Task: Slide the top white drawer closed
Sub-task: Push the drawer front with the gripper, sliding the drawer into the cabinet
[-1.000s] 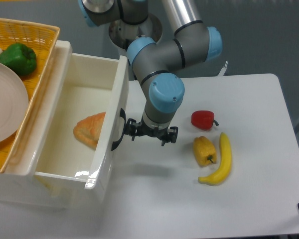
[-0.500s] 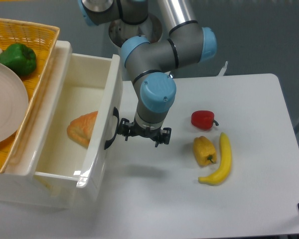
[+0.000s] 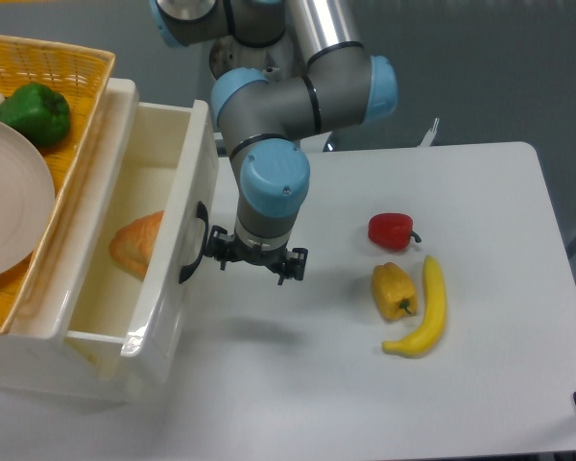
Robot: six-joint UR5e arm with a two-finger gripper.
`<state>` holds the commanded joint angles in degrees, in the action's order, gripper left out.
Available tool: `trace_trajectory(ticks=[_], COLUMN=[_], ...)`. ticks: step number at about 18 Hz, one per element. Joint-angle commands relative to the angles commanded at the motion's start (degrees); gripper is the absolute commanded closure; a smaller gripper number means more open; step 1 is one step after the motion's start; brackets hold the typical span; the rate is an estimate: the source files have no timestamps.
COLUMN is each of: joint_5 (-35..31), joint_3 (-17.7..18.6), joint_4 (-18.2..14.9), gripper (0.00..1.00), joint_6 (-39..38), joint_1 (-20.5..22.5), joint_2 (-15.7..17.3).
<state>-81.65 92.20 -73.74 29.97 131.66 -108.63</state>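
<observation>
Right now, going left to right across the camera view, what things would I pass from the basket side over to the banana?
white plate → green pepper → pastry inside the top white drawer → gripper → red pepper → yellow pepper → banana

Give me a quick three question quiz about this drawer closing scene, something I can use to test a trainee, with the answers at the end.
1. True or false: the top white drawer is fully shut.
2. What lies inside that drawer?
A. the croissant
B. the banana
C. the red pepper
3. Fill in: the gripper is beside the drawer's black ____.

Key:
1. False: it stands partly open and its inside shows.
2. A. The banana and red pepper lie on the table, beside the yellow pepper.
3. Handle.
</observation>
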Motion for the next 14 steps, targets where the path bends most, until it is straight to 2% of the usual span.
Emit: trace_trajectory(ticks=[14], joint_5=[0.0], joint_3=[-0.3], joint_4=[0.5], gripper=[0.00], joint_6=[0.4], joint_1=[-3.2], joint_2=[0.4])
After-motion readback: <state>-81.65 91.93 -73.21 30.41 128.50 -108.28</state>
